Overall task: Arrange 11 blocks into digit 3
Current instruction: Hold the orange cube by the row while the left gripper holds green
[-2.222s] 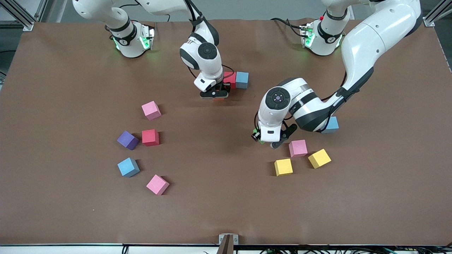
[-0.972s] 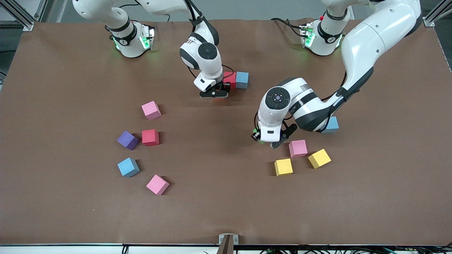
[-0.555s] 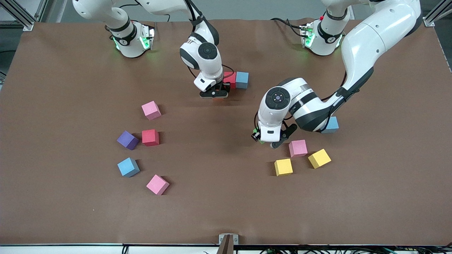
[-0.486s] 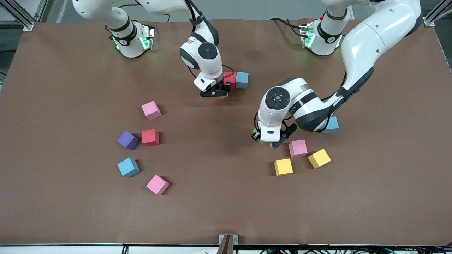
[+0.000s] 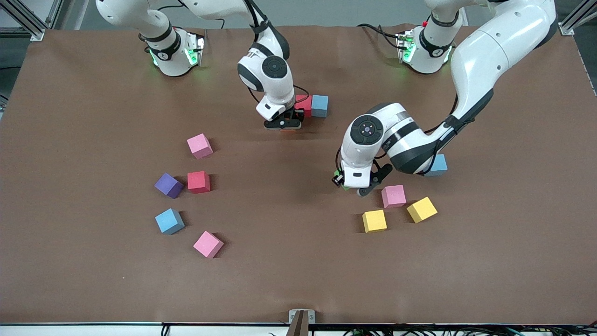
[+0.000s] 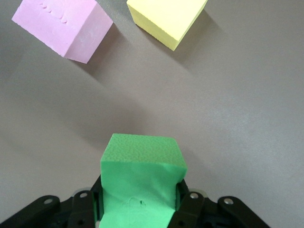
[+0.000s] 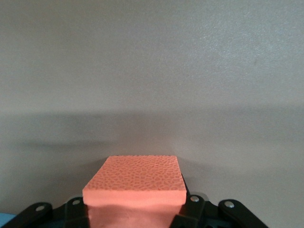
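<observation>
Pinching a green block, the left tool; the right tool clamping an orange block.

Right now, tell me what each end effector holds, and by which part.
Left end effector: green block, clamped by two facing sides. Right end effector: orange block, gripped likewise.

Not much besides the main stuff here tbh. The worktop is covered in a plain brown matte sheet, a bit wrinkly in spots. There's a small metal bracket clamped at the middle of the edge nearest the front camera, and a bunch of cables running along under that same edge. Aluminium frame rails poke in at the corners by the bases.
</observation>
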You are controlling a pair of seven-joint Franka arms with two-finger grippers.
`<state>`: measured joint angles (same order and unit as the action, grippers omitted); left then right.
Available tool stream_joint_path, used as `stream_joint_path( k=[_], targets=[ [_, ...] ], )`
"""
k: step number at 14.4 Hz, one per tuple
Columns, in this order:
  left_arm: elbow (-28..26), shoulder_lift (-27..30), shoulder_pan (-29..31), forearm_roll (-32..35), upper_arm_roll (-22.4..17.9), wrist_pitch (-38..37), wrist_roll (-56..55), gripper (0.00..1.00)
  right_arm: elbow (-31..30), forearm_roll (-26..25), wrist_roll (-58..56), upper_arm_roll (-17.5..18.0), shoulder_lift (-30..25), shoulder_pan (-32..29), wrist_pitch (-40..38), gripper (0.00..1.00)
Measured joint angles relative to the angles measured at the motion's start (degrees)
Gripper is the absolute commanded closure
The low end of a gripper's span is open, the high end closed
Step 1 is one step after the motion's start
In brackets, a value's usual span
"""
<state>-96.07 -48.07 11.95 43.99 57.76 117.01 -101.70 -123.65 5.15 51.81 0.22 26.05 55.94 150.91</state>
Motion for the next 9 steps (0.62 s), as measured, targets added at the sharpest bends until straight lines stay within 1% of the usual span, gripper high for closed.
stream_joint_path(
  k=[9],
  targets=[
    [0.03,0.00,0.05,0.00,0.00,0.00,0.00,0.70,0.01,0.00,0.00,-0.02,-0.01,0.04,0.00,0.93]
  ],
)
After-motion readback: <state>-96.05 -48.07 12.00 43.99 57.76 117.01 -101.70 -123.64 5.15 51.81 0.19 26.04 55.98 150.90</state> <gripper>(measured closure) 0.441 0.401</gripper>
